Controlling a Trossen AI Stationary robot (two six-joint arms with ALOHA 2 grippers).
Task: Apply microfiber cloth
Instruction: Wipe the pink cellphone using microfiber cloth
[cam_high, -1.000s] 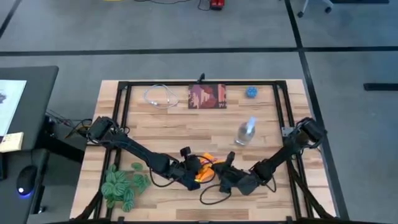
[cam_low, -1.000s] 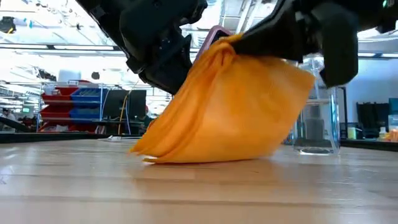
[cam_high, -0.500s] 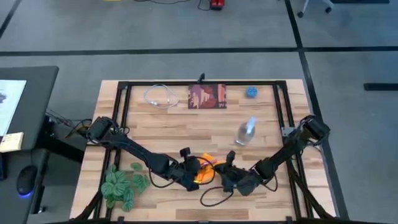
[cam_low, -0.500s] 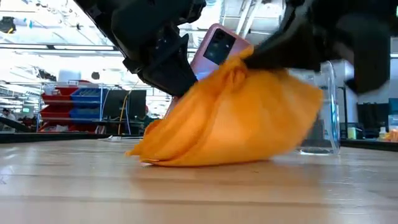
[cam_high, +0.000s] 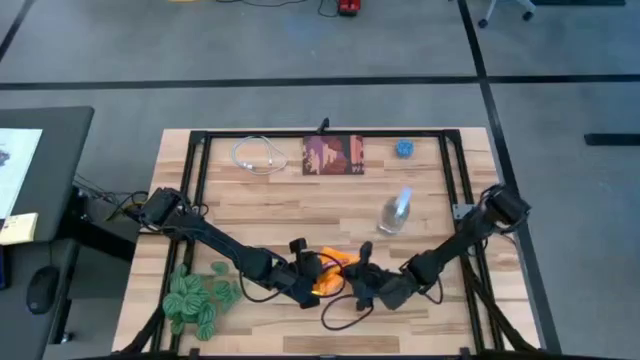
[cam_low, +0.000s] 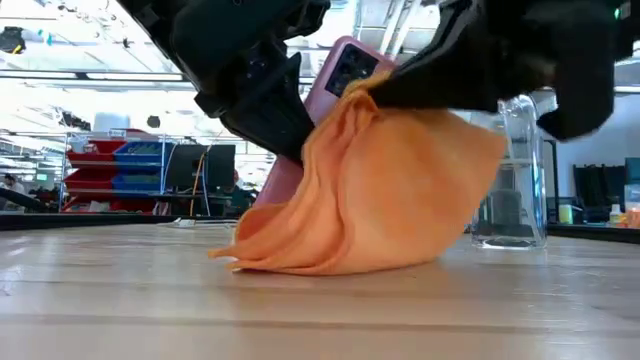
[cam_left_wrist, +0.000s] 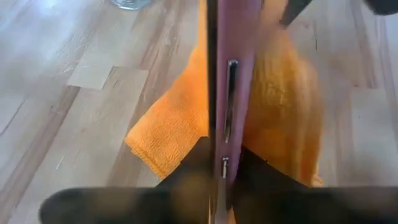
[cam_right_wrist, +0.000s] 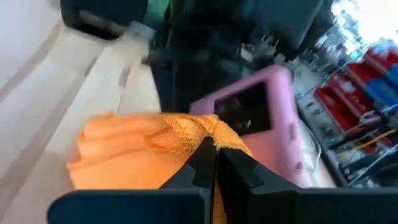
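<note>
The orange microfiber cloth (cam_low: 385, 190) is draped against a smartphone in a pink case (cam_low: 340, 75) near the table's front middle. The phone stands tilted above the table and the cloth's lower edge (cam_low: 300, 262) lies on the wood. My left gripper (cam_high: 312, 277) is shut on the phone. My right gripper (cam_high: 357, 276) is shut on the cloth's top, right against the phone. In the left wrist view the phone (cam_left_wrist: 227, 74) shows edge-on, with cloth (cam_left_wrist: 283, 106) on both sides of it. My left gripper pinches the phone between its two fingers (cam_left_wrist: 186, 177), one on each flat face at the end nearest the wrist (cam_left_wrist: 225, 165). The phone is tilted, leaning toward my right gripper. Whether its lower end touches the table is hidden by the cloth. My right gripper pinches a gathered bunch of the cloth at its top (cam_right_wrist: 186, 132) between its shut fingers (cam_right_wrist: 205, 158). It holds several layers and comes from the table's right side. The bunch lies against the phone's back (cam_right_wrist: 261, 112). The rest hangs slack, its lower edge on the table.
A clear bottle (cam_high: 395, 212) stands behind the work spot, toward the right. A green plant (cam_high: 195, 295) lies at the front left. A white cable (cam_high: 258, 155), a red-brown printed square (cam_high: 333, 155) and a small blue ball (cam_high: 404, 148) line the far edge.
My right gripper has drawn the cloth's bunched top down the phone's back, baring the camera end, then back up a little and toward the table's left edge. The cloth has gathered narrower, so the phone's lower part now shows. The phone has stayed tilted in my left gripper.
</note>
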